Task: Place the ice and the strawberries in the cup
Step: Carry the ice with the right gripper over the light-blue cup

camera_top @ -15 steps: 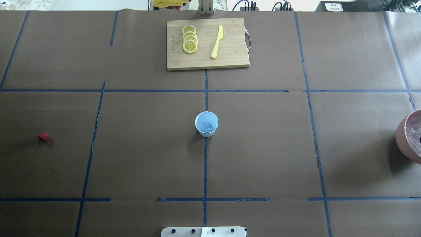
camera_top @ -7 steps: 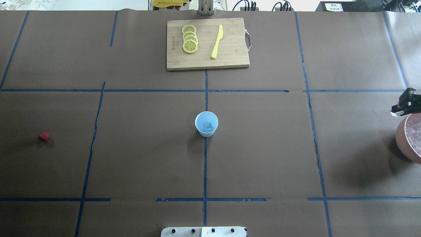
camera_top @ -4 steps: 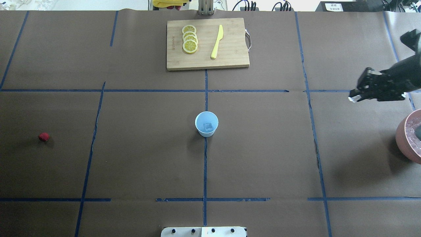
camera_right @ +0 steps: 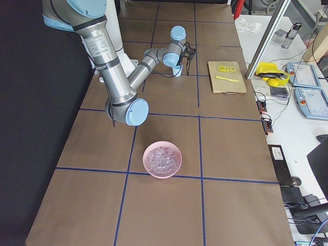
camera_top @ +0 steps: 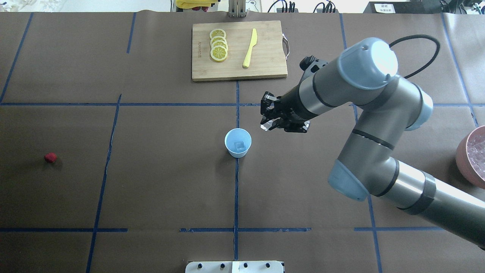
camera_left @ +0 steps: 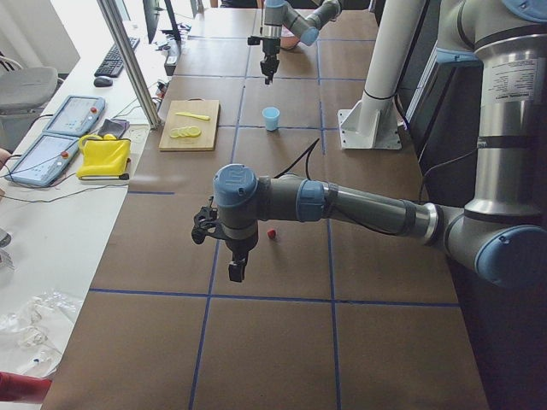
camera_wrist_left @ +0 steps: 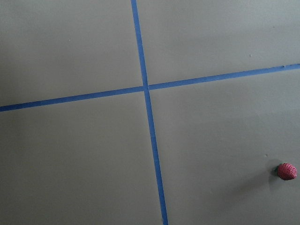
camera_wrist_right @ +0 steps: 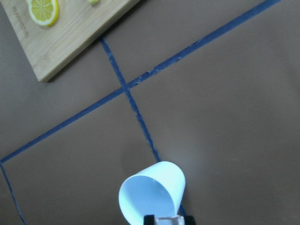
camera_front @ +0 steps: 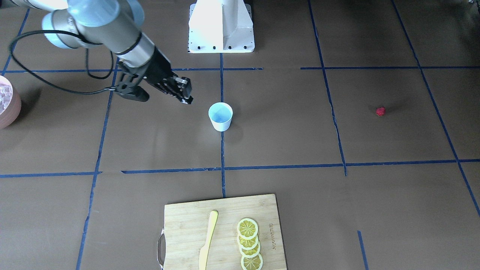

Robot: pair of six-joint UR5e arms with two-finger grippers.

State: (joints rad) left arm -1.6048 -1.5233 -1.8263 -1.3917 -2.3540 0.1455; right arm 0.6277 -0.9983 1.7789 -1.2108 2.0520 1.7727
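Note:
The white cup (camera_top: pixel 238 143) with a pale blue inside stands at the table's middle, one ice cube (camera_top: pixel 239 145) at its bottom. My right gripper (camera_top: pixel 266 125) hovers just right of and beyond the cup, shut on a clear ice cube (camera_wrist_right: pixel 168 220); the cup's mouth (camera_wrist_right: pixel 146 196) lies just ahead of it in the right wrist view. The red strawberry (camera_top: pixel 50 157) lies alone at the far left and shows in the left wrist view (camera_wrist_left: pixel 286 171). My left gripper (camera_left: pixel 232 272) hangs near the strawberry (camera_left: pixel 272 233), seen only from the side; I cannot tell if it is open.
A pinkish-brown bowl (camera_top: pixel 463 156) full of ice cubes sits at the right edge. A wooden cutting board (camera_top: pixel 265 72) at the back centre bears lemon slices (camera_top: pixel 218 44) and a yellow knife (camera_top: pixel 250 48). The right arm spans the table's right half.
My right gripper rose from the ice bowl at the right edge and swung left to beside the cup, carrying an ice cube. Cup and strawberry have not moved.

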